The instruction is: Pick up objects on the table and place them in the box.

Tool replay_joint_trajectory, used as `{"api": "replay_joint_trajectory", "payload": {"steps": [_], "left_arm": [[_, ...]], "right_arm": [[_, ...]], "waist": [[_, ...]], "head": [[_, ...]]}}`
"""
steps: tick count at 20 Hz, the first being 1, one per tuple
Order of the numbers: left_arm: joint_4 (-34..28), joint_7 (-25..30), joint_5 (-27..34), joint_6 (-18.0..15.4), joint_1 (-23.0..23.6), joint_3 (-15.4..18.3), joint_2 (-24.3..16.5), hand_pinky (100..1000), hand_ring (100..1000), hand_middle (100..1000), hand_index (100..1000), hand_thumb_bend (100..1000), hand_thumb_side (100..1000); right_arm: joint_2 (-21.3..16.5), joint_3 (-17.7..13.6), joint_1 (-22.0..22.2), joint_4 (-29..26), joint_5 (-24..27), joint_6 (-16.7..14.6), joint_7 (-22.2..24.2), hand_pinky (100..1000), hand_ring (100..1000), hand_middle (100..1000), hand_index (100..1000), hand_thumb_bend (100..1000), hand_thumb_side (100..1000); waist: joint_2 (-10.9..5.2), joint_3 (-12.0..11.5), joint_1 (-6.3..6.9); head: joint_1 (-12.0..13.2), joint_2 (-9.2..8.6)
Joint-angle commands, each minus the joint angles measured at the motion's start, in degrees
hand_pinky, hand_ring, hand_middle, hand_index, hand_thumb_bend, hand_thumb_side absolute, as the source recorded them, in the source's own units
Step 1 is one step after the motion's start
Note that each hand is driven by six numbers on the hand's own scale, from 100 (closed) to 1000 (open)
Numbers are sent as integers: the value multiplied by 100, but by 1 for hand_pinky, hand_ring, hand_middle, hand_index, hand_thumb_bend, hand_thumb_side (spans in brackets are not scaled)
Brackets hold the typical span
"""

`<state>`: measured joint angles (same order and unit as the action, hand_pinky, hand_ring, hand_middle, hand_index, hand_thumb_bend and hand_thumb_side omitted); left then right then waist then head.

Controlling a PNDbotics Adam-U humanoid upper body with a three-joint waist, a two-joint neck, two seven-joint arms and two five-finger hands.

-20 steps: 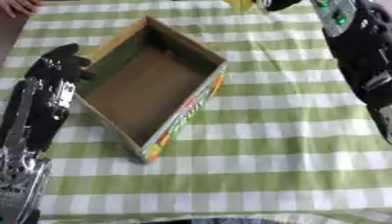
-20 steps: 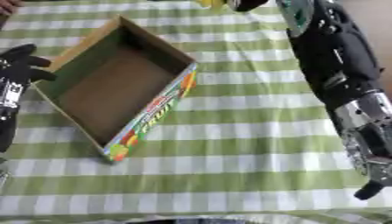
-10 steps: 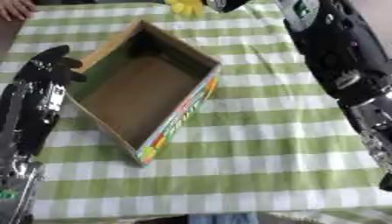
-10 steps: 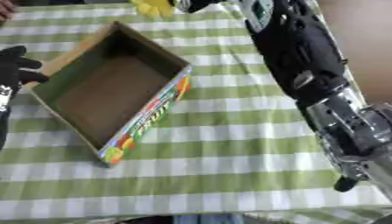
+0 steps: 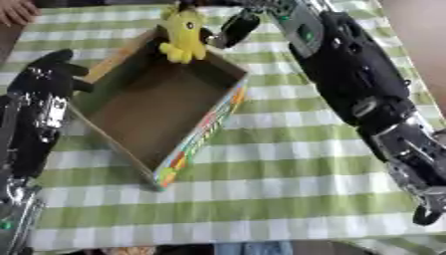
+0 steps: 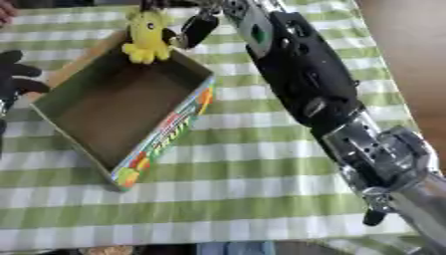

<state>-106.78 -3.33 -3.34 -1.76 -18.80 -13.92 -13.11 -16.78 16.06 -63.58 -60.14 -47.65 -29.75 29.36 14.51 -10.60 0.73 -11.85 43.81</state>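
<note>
A worktop covered in a green-and-white checked cloth carries an open cardboard box with a colourful printed side, lying askew toward the worktop's left edge, its inside bare brown card. At the far left corner of the worktop a person's bare hand rests on the cloth, well apart from the box. The robot's right arm runs diagonally from the near right corner up to the far edge, crossing much of the worktop's right half and hiding the cloth beneath it. Its right hand has its fingers curled, pinching a yellow plush toy from above, and the toy hangs over the box's far corner, its lower limbs just over the rim. The left hand sits at the box's left wall, fingers loosely spread, touching or almost touching the cardboard; which one cannot be told. Half a second ago the toy was only a yellow patch at the far edge beyond the box; now it is over the box's corner, and the right arm reaches further left.
</note>
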Motion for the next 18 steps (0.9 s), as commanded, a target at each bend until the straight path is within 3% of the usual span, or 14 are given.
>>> {"api": "replay_joint_trajectory", "payload": {"steps": [1, 11, 18], "left_arm": [[-143, 13, 6, -5, -96, 15, -18, 800, 623, 650, 852, 267, 721], [-119, -5, 0, -18, -124, 13, 2, 800, 622, 649, 852, 268, 720], [-112, -3, 0, -22, -133, 5, 12, 800, 622, 649, 852, 270, 720]], "right_arm": [[82, 57, -51, -60, -92, -73, 96, 843, 740, 749, 461, 100, 100], [388, 206, 171, 134, -326, -247, 175, 839, 738, 748, 467, 100, 100], [578, 295, 290, 259, -814, -446, 100, 848, 749, 756, 489, 100, 100]], "waist": [[-104, -1, 3], [-79, 4, -25], [-73, -3, -24]], "head": [[-24, -19], [-31, -1], [-53, 12]]}}
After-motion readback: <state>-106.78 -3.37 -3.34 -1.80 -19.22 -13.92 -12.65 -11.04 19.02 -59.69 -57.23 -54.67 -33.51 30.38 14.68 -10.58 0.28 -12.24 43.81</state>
